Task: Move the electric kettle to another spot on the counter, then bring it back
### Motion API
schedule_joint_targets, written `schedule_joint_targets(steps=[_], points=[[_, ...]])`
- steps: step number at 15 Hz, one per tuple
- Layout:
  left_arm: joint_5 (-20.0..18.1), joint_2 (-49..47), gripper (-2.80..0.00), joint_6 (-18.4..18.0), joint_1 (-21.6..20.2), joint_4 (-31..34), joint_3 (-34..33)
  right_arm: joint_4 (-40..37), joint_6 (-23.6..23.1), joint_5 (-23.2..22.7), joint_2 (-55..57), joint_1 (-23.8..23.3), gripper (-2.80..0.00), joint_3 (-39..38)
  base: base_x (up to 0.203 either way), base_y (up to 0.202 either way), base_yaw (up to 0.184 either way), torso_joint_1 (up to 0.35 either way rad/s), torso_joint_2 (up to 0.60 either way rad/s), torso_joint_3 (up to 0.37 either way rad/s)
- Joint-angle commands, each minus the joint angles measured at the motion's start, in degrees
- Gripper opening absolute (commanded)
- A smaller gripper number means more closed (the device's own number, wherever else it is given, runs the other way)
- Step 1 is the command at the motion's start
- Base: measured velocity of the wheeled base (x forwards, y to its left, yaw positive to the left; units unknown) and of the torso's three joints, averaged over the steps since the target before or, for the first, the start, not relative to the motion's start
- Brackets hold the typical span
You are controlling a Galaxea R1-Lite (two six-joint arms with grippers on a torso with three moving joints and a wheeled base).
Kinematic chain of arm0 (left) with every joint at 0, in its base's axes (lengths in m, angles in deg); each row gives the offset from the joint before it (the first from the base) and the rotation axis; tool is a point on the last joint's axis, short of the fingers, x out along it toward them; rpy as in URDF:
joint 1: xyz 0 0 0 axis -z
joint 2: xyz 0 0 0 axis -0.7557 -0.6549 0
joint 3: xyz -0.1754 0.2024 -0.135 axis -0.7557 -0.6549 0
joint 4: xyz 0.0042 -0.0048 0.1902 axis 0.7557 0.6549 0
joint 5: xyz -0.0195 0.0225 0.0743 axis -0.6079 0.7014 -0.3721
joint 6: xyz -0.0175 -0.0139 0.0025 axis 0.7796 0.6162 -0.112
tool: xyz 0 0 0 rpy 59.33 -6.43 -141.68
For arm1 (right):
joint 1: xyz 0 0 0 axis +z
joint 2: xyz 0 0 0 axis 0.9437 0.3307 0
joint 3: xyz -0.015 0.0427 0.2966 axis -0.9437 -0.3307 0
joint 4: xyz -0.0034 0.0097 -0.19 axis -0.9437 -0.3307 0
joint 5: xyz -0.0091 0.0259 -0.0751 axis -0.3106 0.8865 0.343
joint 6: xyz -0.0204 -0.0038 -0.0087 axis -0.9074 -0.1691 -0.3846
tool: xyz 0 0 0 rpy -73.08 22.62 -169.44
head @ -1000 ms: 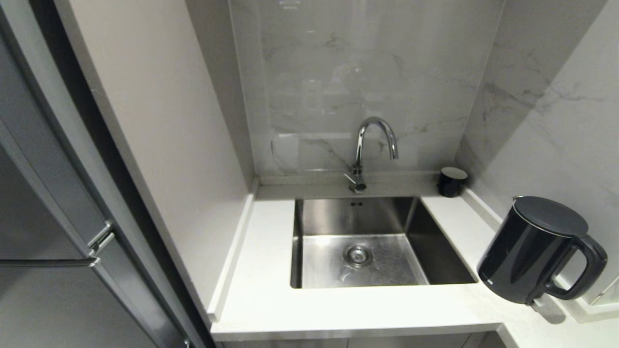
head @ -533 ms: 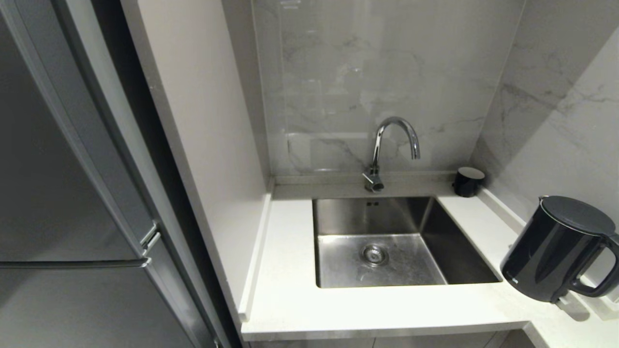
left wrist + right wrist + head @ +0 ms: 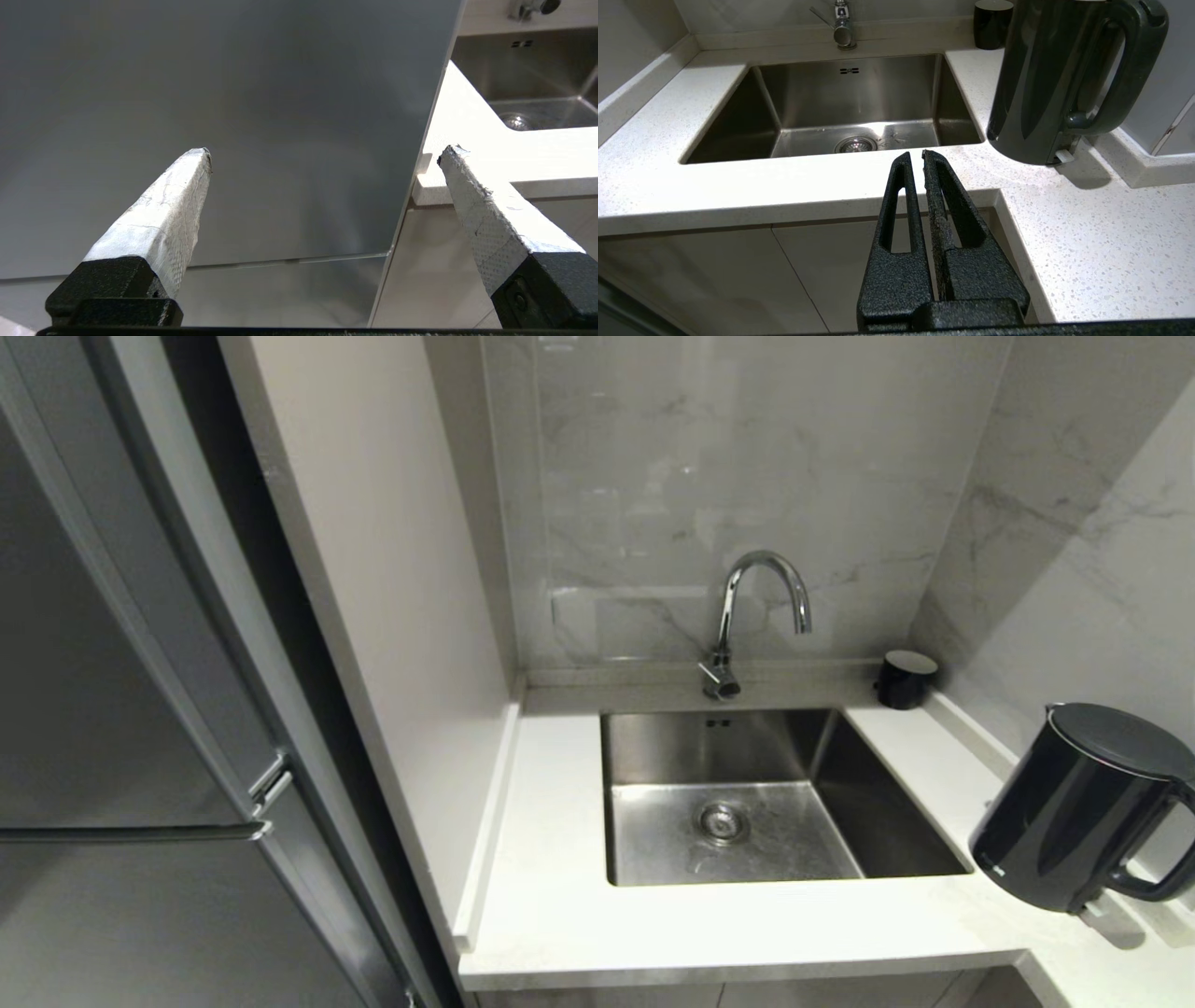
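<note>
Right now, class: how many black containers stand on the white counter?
2: the electric kettle stands right of the sink; a small black cup sits in the back corner.

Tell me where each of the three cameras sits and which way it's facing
Head view: high up, looking down at the sink, tap and electric kettle; no arm shows.
Left wrist view: behind the open left gripper, low, facing a grey door panel beside the counter.
Right wrist view: behind the shut right gripper, before the counter's front edge, facing sink and kettle.
All three share sink and counter.
</note>
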Motion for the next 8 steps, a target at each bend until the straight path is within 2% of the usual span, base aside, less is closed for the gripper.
schedule_joint_targets(steps=[1,8], points=[[0.0,-0.1,0.0,0.0,-0.1,0.0,0.0,0.0,0.0,0.0,0.1,0.0,-2.8,0.0,0.0,0.0,0.0,-0.12,0.28,0.154],[0.0,-0.1,0.0,0.0,-0.1,0.0,0.0,0.0,0.0,0.0,0.1,0.0,-2.8,0.0,0.0,0.0,0.0,-0.133,0.33,0.187]])
